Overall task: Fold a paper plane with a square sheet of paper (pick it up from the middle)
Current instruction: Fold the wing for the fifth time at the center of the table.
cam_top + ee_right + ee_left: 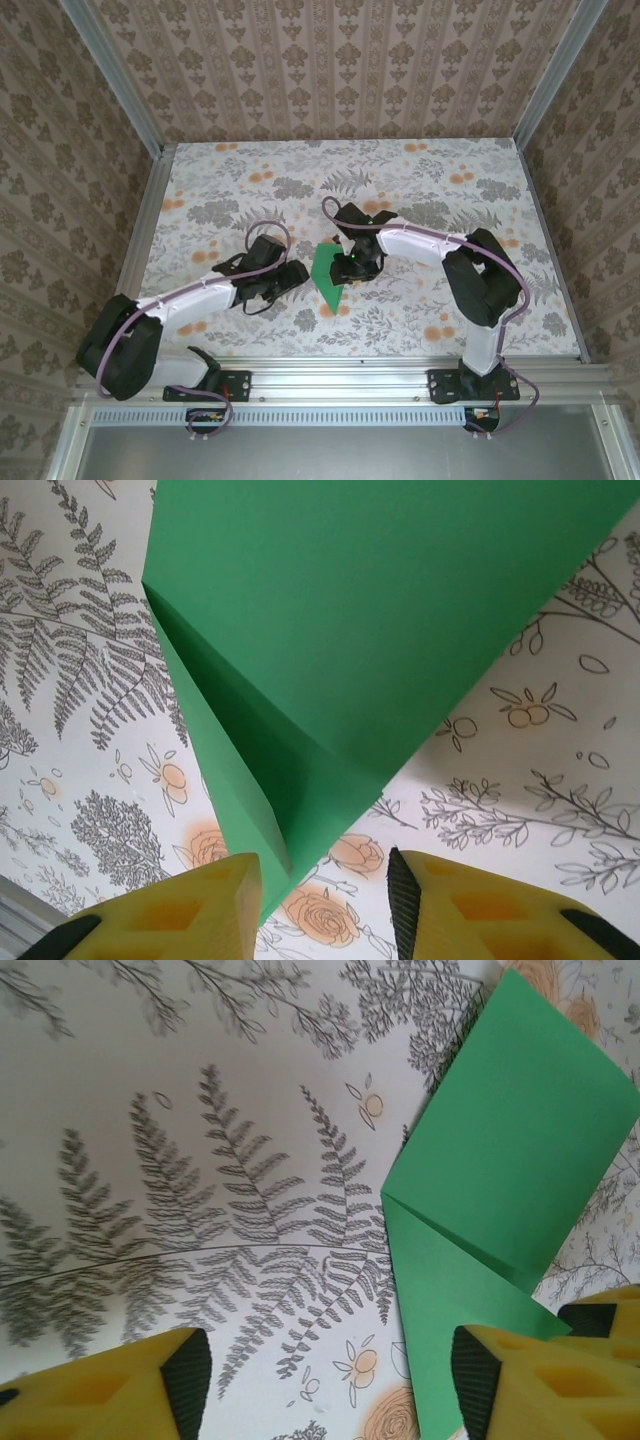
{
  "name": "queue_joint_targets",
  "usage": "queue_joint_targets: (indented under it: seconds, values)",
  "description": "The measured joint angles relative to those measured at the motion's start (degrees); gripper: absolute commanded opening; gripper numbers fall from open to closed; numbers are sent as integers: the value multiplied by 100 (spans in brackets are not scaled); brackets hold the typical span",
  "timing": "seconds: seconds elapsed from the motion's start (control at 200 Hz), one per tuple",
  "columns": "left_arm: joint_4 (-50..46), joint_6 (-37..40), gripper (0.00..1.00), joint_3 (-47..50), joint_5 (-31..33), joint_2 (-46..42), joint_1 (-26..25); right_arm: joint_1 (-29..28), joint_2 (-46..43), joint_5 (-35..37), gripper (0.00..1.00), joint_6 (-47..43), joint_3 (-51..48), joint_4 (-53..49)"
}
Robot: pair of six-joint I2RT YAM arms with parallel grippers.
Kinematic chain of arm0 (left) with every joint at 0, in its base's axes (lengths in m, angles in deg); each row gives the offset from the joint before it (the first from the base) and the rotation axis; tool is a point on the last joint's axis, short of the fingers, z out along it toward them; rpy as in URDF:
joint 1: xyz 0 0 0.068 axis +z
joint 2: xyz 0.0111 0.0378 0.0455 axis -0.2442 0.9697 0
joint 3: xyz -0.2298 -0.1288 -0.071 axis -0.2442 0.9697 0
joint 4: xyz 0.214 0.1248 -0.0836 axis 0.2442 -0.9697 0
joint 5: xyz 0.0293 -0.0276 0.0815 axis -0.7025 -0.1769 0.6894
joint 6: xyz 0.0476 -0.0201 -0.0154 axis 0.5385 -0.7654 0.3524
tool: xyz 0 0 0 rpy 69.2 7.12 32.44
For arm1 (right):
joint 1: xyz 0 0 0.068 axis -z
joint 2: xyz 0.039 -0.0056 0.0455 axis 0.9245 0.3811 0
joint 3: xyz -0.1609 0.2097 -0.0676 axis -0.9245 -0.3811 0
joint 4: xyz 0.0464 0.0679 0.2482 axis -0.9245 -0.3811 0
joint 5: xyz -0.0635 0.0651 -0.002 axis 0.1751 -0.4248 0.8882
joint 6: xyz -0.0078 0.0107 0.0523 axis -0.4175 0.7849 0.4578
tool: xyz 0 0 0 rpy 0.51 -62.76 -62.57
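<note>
- The green paper (326, 268) lies on the floral table (430, 170), roughly mid-table, right between the two grippers.
- It's not a plain square. One flap is folded over with a crisp diagonal crease, and the near end narrows to a point.
- The left gripper (330, 1370) is low over the table with its yellow fingers (130, 1385) spread wide. There's bare fern print between them and nothing pinched.
- In the left wrist view the paper sits off to one side, and its narrow lower end runs down right beside one finger's dark pad. Can't tell if it's actually touching.
- The right gripper (325, 895) has its jaws partly apart. The paper's pointed corner pokes into the gap, tight against one finger, with table print visible on the other side — so it isn't clamped on it.
- The right wrist view also shows a darker band of green along the fold.
- From above, the arms reach in from either side — the right gripper over the paper's right edge, the left one just beside its left edge.
</note>
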State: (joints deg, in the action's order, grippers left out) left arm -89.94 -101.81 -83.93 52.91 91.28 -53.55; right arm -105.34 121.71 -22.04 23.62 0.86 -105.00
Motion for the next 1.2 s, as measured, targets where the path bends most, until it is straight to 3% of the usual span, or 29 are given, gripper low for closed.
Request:
queue_joint_targets:
  seconds: [0.355,1.2]
  values:
    - [789,-302,52,13,-299,636,-352,140,234,33,30,81,11,278]
    - [2850,-916,32,426,-640,1384,-669,269,476,94,25,256,-28,387]
